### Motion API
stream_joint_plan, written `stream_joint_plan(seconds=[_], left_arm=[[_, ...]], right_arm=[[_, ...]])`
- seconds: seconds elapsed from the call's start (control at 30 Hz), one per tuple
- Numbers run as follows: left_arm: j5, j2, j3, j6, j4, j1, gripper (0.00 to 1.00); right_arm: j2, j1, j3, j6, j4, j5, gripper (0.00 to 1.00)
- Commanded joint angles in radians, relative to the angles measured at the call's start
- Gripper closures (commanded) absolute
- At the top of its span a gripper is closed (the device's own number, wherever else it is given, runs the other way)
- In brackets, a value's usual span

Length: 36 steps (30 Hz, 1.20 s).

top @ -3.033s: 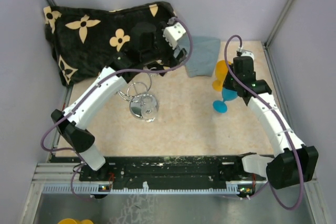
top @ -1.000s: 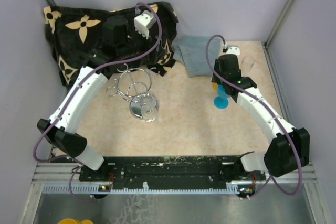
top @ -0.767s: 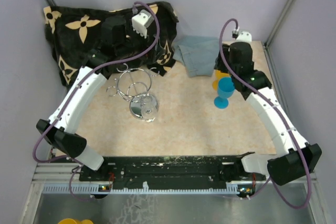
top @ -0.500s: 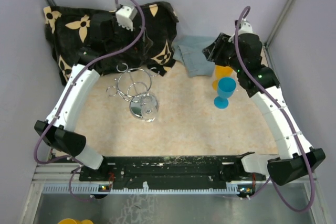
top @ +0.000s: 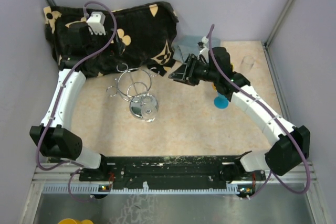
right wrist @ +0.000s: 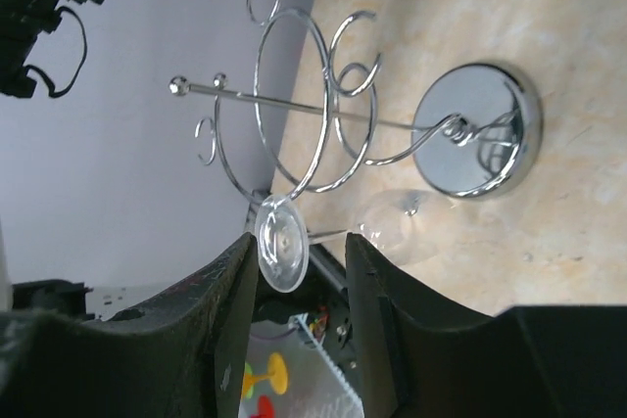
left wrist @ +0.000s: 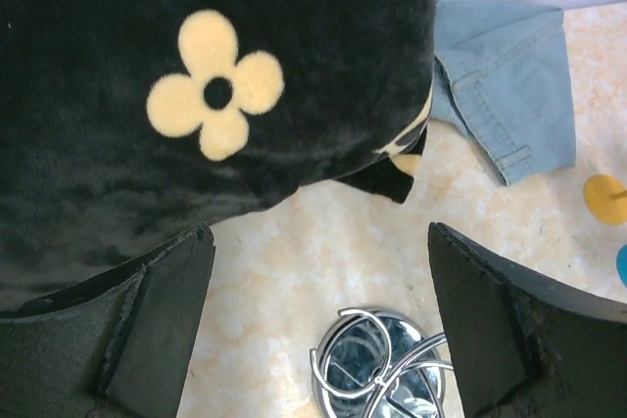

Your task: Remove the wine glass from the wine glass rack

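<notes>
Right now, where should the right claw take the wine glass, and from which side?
Take the stem, coming in level from the right arm's side, where the open right claw faces it. The glass hangs upside down, foot hooked in a loop of the rack, bowl lowest. The stem is thin and bare, so it likely fits the claw; the bowl is wider.

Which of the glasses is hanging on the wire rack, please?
The clear wine glass, hanging upside down from the wine glass rack; the blue goblet and the small clear glass stand on the table, apart from it.
</notes>
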Motion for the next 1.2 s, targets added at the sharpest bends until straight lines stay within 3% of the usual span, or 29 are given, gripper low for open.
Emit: stream_joint_plan(seconds=[0.0, 0.3, 0.6, 1.17], left_arm=[[0.018, -0.059, -0.043, -0.019, 0.060, 0.022, 0.06], [0.047, -0.060, -0.083, -0.052, 0.061, 0.066, 0.07], [0.097, -0.040, -0.056, -0.070, 0.046, 0.074, 0.00], [0.115, -0.033, -0.060, -0.081, 0.042, 0.076, 0.01]], right_arm=[[0.018, 0.036, -0.038, 0.117, 0.197, -0.133, 0.59], [0.068, 0.072, -0.146, 0.219, 0.391, -0.271, 0.56], [0.118, 0.125, -0.129, 0.207, 0.397, -0.284, 0.55], [0.165, 0.158, -0.103, 0.179, 0.373, -0.280, 0.60]])
